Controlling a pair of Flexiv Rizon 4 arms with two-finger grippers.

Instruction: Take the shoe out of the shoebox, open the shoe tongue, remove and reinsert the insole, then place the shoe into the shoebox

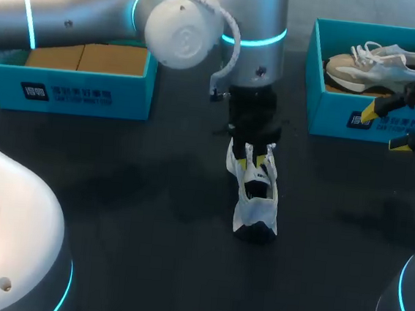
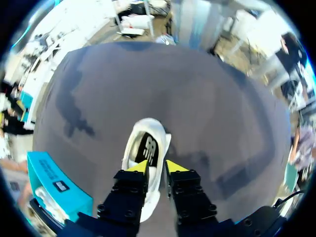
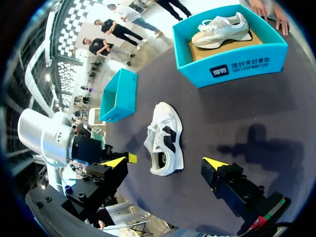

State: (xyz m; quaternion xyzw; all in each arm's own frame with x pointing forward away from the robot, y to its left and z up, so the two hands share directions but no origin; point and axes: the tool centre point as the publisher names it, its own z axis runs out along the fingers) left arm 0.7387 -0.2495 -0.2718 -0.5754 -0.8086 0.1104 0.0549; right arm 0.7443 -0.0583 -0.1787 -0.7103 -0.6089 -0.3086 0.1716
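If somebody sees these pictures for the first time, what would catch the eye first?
In the middle of the dark table, the left gripper is down at a white shoe that stands alone there. At the table's far right, a teal shoebox holds a second, beige shoe, and the right gripper hangs open close to its front wall.

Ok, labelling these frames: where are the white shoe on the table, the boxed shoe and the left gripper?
white shoe (image 1: 252, 211): head view, on its white upper.
boxed shoe (image 1: 381, 68): head view, on its side.
left gripper (image 2: 156, 168): left wrist view, between its fingertips.
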